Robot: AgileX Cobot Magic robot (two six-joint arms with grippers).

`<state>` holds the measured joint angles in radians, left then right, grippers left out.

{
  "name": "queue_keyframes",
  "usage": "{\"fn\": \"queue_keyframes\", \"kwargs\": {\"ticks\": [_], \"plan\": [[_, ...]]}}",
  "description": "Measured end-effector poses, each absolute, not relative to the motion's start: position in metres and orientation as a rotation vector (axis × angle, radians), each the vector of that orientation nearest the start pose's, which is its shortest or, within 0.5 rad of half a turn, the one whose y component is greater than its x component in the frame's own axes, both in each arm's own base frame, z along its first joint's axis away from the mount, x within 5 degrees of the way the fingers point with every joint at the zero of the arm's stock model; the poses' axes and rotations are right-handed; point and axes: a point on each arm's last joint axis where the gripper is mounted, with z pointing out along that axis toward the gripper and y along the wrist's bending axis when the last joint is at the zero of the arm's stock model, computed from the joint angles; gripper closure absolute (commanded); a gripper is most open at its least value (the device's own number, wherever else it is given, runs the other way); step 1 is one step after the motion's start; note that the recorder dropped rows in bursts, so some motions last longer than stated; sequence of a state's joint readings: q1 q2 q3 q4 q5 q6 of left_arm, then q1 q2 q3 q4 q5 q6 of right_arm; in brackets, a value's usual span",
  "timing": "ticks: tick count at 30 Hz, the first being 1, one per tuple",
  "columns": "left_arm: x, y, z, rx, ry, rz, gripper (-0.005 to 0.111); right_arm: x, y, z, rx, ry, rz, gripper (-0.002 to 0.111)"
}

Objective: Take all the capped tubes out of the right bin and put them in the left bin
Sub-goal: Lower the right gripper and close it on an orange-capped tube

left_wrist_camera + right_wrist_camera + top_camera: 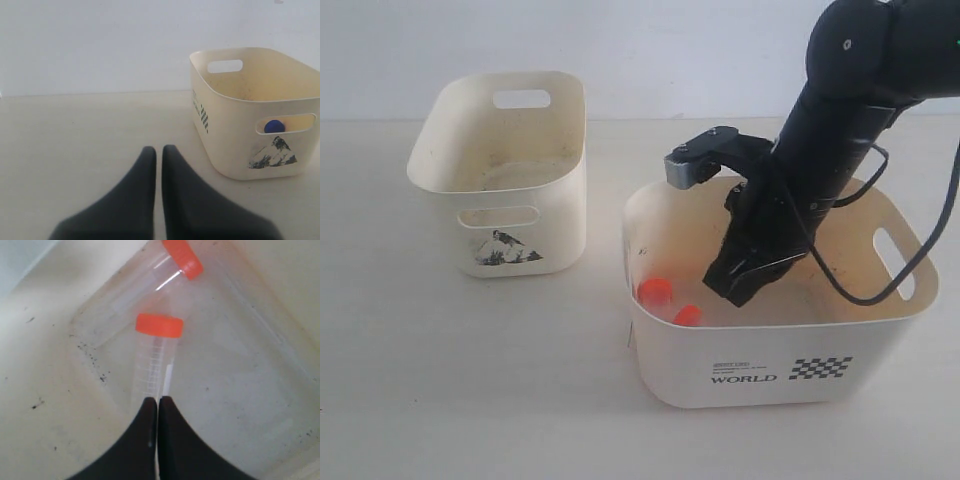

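Two capped tubes with orange-red caps lie in the front left corner of the right bin, the wide "WORLD" one. My right gripper reaches down inside this bin. In the right wrist view it is shut and empty, its tips just behind the clear body of the nearer tube; the other tube lies beyond. The blue cap shows through the handle slot of the left bin. My left gripper is shut over bare table beside that bin.
The right arm's black body and cable lean over the right bin's back rim. The bin floor is speckled with dirt. The two bins stand apart on a pale table against a white wall.
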<state>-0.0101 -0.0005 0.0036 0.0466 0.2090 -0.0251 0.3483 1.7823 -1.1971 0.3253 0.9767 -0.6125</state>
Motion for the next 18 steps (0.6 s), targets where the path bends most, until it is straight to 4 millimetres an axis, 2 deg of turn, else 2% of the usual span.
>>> {"fn": "queue_keyframes", "kwargs": {"ticks": [7, 14, 16, 18], "plan": [[0.056, 0.000, 0.193, 0.019, 1.695, 0.016, 0.102, 0.312, 0.138, 0.195, -1.031, 2.842, 0.389, 0.109], [0.056, 0.000, 0.193, 0.019, 1.695, 0.016, 0.102, 0.315, 0.139, 0.180, -1.014, 2.892, 0.393, 0.108], [0.056, 0.000, 0.193, 0.019, 1.695, 0.016, 0.102, 0.315, 0.140, 0.180, -1.026, 2.885, 0.407, 0.103], [0.056, 0.000, 0.193, 0.019, 1.695, 0.016, 0.102, 0.313, 0.144, 0.180, -1.056, 2.875, 0.407, 0.093]]}}
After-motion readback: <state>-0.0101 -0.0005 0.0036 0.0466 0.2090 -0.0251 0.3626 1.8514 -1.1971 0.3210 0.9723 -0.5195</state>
